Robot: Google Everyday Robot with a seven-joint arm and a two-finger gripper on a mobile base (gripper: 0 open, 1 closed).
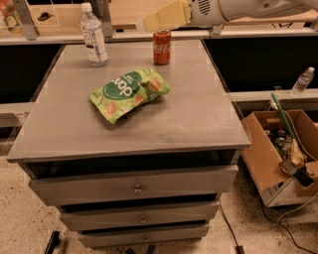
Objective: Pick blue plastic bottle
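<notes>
My claw (151, 21) shows only as a pale yellow wedge at the top middle of the frame, above the table's far edge. I cannot tell whether it is spread or pressed together. My white arm (238, 7) runs off the upper right edge. The blue plastic bottle (93, 34) stands upright near the table's far left corner, in the upper left of the frame, well apart from my claw. It is clear and faintly bluish, with a white cap and a white label whose dark print I cannot read. A red can (162, 47) stands to its right, and a green snack bag (130, 94) lies flat near the middle. The grey table (198, 119) has drawers (136, 188) below its top. At right, a cardboard box (268, 163) of clutter sits on the speckled floor (20, 218), with a small clear bottle (302, 82) on a ledge above.
</notes>
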